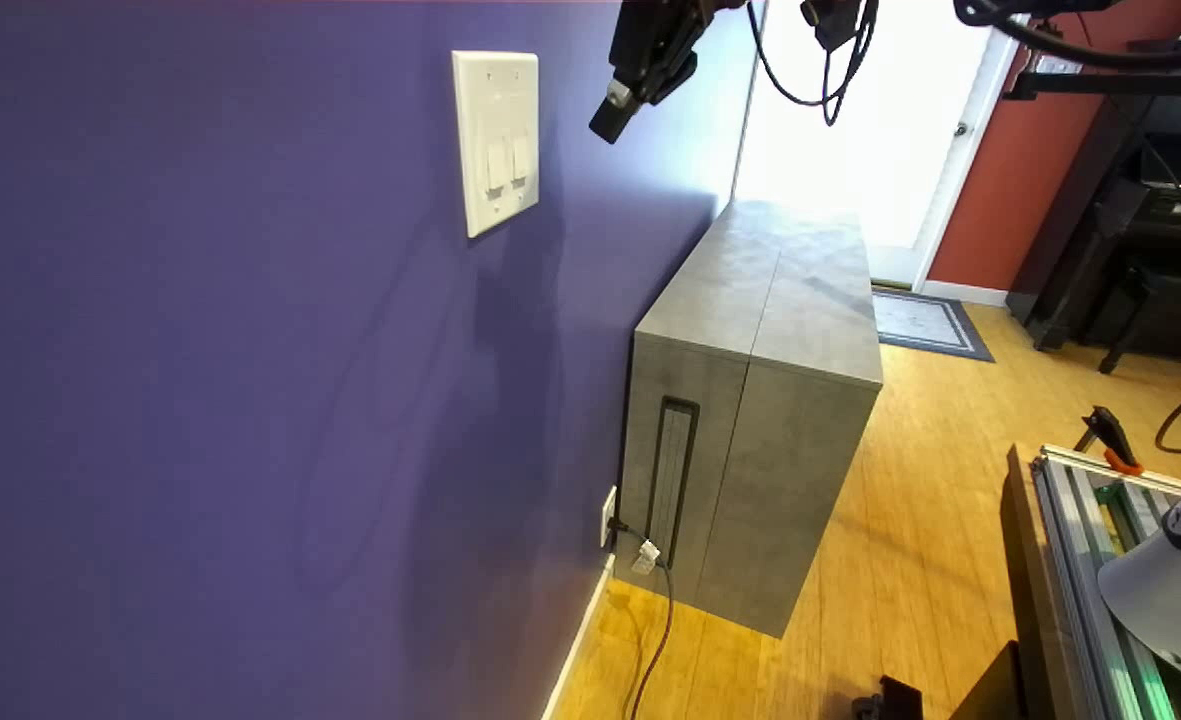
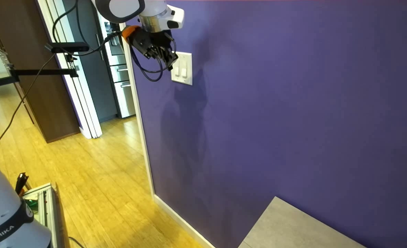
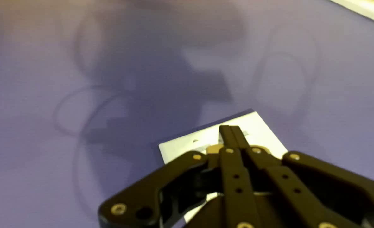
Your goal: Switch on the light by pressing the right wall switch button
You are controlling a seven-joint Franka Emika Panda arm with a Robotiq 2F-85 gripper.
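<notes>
A white wall plate [image 1: 499,100] with two rocker buttons is on the purple wall; it also shows in an exterior view [image 2: 188,60] and in the wrist view [image 3: 177,148]. The right wall switch button [image 1: 520,157] is the right-hand rocker, also visible in an exterior view [image 2: 184,72]. My gripper [image 1: 610,122] is shut and empty, pointing down toward the wall. In an exterior view, purple wall shows between its tips and the plate. In an exterior view its tips [image 2: 170,68] overlap the plate's left edge. In the wrist view the shut fingers [image 3: 229,127] cover much of the plate and its buttons.
A grey cabinet [image 1: 800,480] stands against the wall below the plate; its top corner shows in an exterior view [image 2: 303,227]. A cord [image 1: 668,610] runs from a wall outlet. Loose black cables [image 2: 151,77] hang around the gripper. A doorway [image 2: 113,75] opens beside the wall.
</notes>
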